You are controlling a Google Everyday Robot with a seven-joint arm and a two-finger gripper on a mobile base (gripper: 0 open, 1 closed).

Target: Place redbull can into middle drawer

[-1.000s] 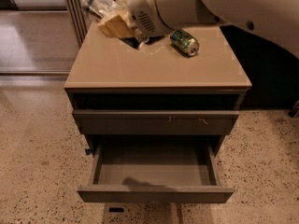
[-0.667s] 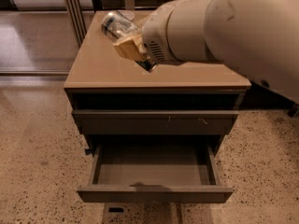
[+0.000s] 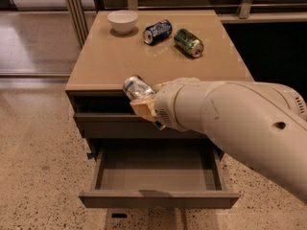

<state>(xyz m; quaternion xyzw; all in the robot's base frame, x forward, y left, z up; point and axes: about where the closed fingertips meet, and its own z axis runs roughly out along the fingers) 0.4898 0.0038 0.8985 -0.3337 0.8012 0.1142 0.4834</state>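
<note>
A beige robot arm's pincer [image 3: 143,105] is clamped around a slim, dented silver metal drink can [image 3: 136,86], holding it tilted above the rear of the pulled-out, wide, shallow grey-brown drawer [image 3: 158,199].

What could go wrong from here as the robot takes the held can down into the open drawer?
1. The redbull can sits tilted in the gripper in front of the cabinet top's front edge, above the open middle drawer; released here, it could bounce out and fall to the floor.
2. Going down, the can or the fingers might strike the closed drawer front above the open one.
</note>
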